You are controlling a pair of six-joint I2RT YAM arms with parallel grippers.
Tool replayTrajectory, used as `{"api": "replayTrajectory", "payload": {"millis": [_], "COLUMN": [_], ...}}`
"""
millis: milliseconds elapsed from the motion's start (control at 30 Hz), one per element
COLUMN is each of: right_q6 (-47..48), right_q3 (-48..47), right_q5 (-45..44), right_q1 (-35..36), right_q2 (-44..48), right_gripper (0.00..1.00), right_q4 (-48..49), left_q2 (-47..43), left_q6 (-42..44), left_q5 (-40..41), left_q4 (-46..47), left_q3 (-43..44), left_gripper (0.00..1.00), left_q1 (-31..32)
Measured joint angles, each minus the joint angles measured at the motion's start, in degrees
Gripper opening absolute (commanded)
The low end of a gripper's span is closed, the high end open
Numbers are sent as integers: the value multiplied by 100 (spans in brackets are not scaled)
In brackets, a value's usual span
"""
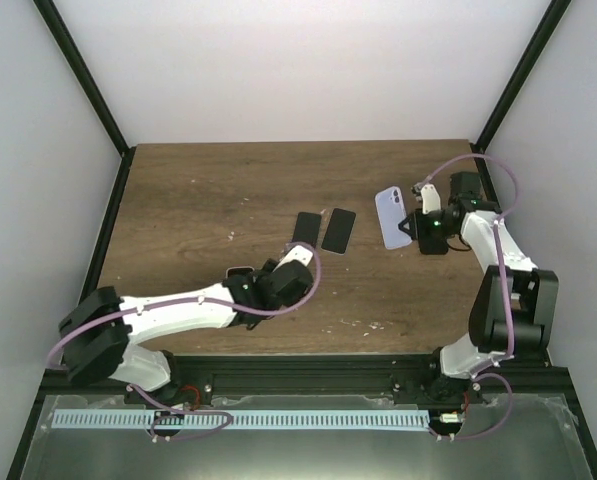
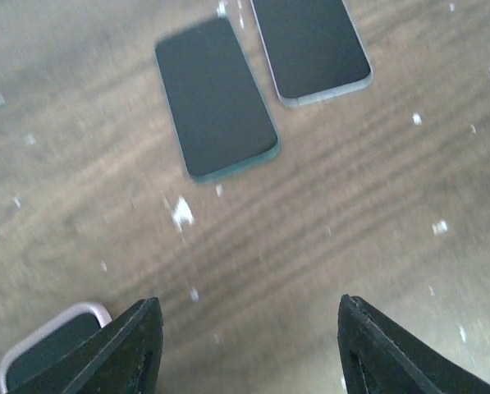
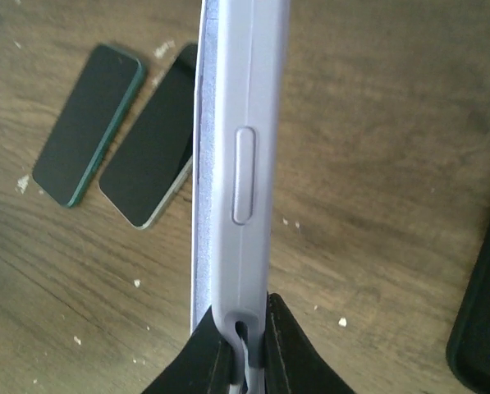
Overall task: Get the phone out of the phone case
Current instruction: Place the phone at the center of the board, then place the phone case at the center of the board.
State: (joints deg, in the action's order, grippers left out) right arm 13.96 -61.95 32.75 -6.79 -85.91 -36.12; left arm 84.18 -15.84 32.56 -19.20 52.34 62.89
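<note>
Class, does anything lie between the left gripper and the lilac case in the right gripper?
Yes: a green-edged phone and a pale-edged phone lie flat between the left gripper and the lilac case. Nothing upright intervenes.

Lavender phone case gripped by right gripper. Left dark phone, right dark phone laid side by side just beyond left gripper.

The left arm and the right arm have smooth white shells with black joints. A thin lilac cable loops along each one. The left tool has two black, wedge-shaped fingers. A small green light shows on the right wrist.
</note>
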Motion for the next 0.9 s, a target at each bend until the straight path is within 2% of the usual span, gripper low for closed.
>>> {"api": "replayTrajectory", "payload": {"millis": [100,200,300,433,600,700,833,900], "right_q6": [118,160,153,127,-28,-122,-216,-249], "right_q3": [-184,-240,-245,-389,-507,-507,-507,-479], "right_q5": [-57,-229,-463,-647,-455,-326,-258,-258], "right_q1": [0,0,-11,-105,-417,-522,-599,-616], "right_q2": [-398,-721,-986,-1478,-1788,-1853,-2002,-2044], "right_gripper": [1,1,1,1,1,16,21,29], "right_q4": [-374,-590,-651,-693,-656,-568,-302,-157], "left_q2": [-527,-949,-1266,-1318,-1318,-1335,-1569,-1681], "left_q6": [-457,-817,-1187,-1471,-1711,-1904,-2264,-2470], "left_q5": [-402,-719,-935,-1193,-1351,-1344,-1200,-1060], "left_q4": [39,162,417,505,638,640,509,323], "left_q3": [-612,-1095,-1567,-1759,-1759,-1777,-1919,-1923], "left_gripper": [61,67,68,67,67,71,76,80], "left_q1": [57,81,85,85,85,85,83,70]}}
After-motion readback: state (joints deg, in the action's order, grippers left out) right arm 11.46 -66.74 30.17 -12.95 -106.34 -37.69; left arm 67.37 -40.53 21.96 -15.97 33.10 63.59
